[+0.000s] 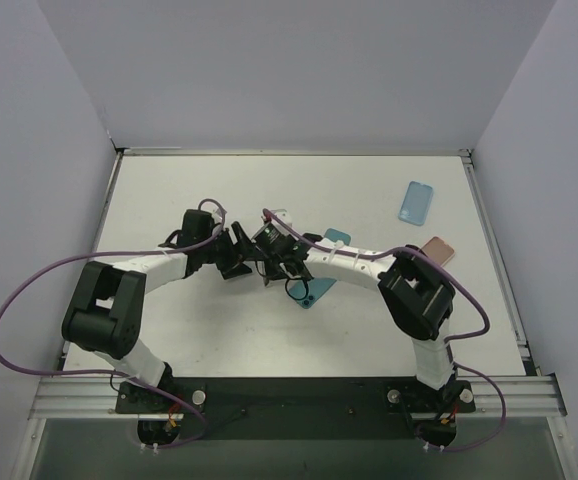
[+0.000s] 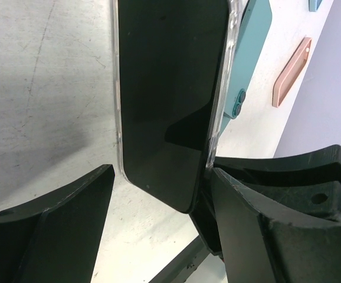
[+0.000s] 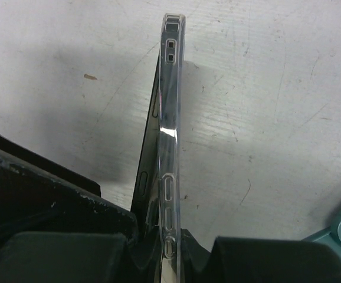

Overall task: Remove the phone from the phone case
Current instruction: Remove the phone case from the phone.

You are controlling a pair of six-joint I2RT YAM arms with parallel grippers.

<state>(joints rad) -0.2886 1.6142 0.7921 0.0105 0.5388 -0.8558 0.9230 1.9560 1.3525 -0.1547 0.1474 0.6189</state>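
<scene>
So the phone (image 2: 164, 88) is up off the worktop (image 1: 219, 330), roughly over the middle and a touch toward the left edge, right where the two arms meet. It's in its clear case (image 3: 171, 130) and stands on edge.

The right claw (image 3: 161, 236) is clenched on one end of the cased phone. From its own camera you see the thing edge-on, with the clear rim and button cutouts running straight up out of the fingers. The dark side of the phone shows just left of the rim. I honestly can't tell whether it has lifted out of the case at all.

The left claw (image 2: 161, 177) is spread wide and straddles the same end, with the black screen facing its camera. Its left finger (image 2: 58, 230) sits just beside the case edge with a sliver of worktop showing between them. The other finger (image 2: 259, 224) is right up against the opposite edge.

A teal case (image 2: 250, 53) lies flat on the worktop below and behind the phone. A pink case (image 2: 291, 71) is further toward the right edge, and a blue case (image 1: 416, 202) is near the far right corner.
</scene>
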